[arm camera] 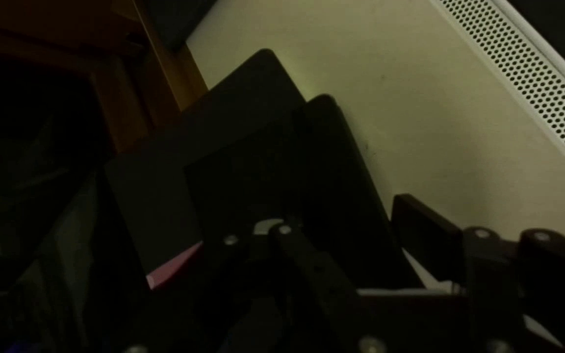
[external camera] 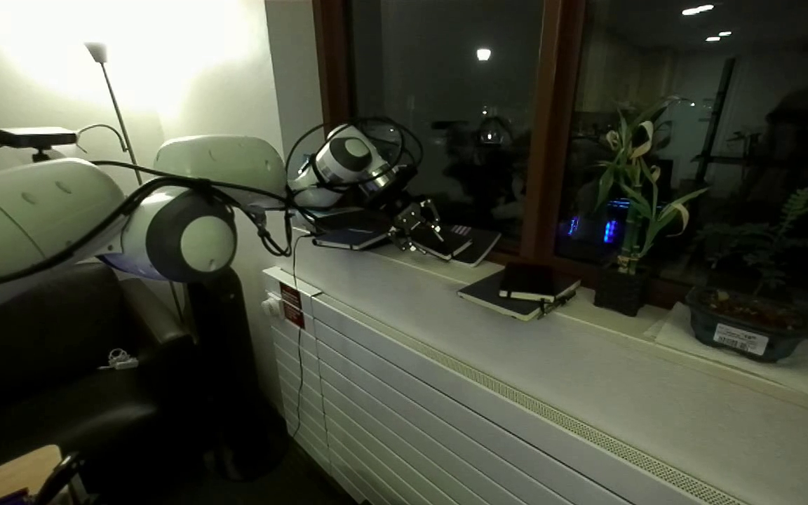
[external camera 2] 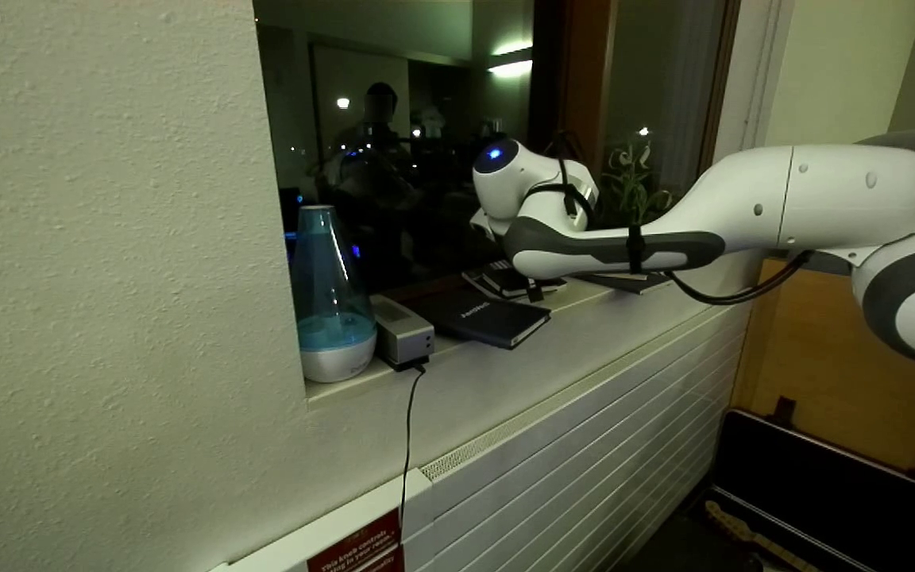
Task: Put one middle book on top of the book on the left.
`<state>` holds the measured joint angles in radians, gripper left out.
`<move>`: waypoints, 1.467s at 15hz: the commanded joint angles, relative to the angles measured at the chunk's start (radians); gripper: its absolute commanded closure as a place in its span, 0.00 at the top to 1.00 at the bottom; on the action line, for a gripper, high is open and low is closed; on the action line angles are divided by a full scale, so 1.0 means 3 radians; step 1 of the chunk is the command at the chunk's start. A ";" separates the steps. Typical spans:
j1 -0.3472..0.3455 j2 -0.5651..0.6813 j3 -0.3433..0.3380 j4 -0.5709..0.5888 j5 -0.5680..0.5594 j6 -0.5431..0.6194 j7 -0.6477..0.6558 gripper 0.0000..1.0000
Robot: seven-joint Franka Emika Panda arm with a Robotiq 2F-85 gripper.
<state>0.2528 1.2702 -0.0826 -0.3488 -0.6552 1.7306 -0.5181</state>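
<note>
Gripper [arm camera: 336,213]: jaws apart at round-cornered black book [arm camera: 285,171], dark book [arm camera: 165,181] partly under it. Same sill [external camera: 628,358]: potted bamboo [external camera: 632,231], translucent blue conical humidifier [external camera 2: 334,326]. Slatted white radiator [external camera 2: 577,429] below.

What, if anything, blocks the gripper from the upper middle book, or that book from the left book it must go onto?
Nothing visible. In an exterior view, the gripper is right at the upper middle book, contact unclear. Next along lies the left book, with nothing seen between, though the gripper hides part of the gap.
</note>
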 commanded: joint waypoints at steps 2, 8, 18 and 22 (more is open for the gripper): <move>0.0013 -0.0002 -0.0042 0.0003 -0.0022 0.0063 0.0095 0.17; 0.0026 -0.0100 -0.0023 0.0003 0.0014 -0.0013 0.0091 0.08; 0.0072 -0.0489 0.0102 0.0008 0.0067 -0.0209 -0.0066 0.05; 0.0086 -0.0601 0.0211 0.0009 0.0092 -0.0268 -0.0083 0.06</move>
<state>0.2784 1.1280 -0.0420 -0.3462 -0.6483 1.6831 -0.5045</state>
